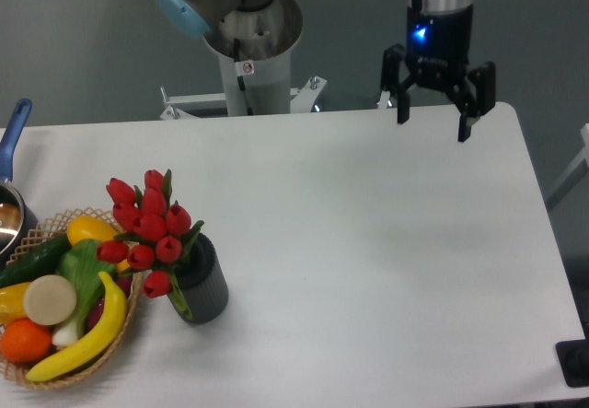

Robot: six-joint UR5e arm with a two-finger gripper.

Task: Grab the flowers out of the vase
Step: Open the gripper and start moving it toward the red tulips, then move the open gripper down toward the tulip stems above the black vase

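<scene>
The flowers [145, 230], a bunch of red tulip buds with green leaves, stand in the vase [202, 282], a small dark grey ribbed cylinder at the table's front left. The buds lean left over the rim toward the basket. My gripper [433, 128] hangs open over the table's far right edge, well apart from the flowers, with nothing between its fingers. A blue light glows on its body.
A wicker basket [121, 338] of fruit and vegetables sits right beside the vase on its left. A metal pot with a blue handle [11, 132] pokes in at the left edge. The arm's base [250, 49] stands behind the table's far edge.
</scene>
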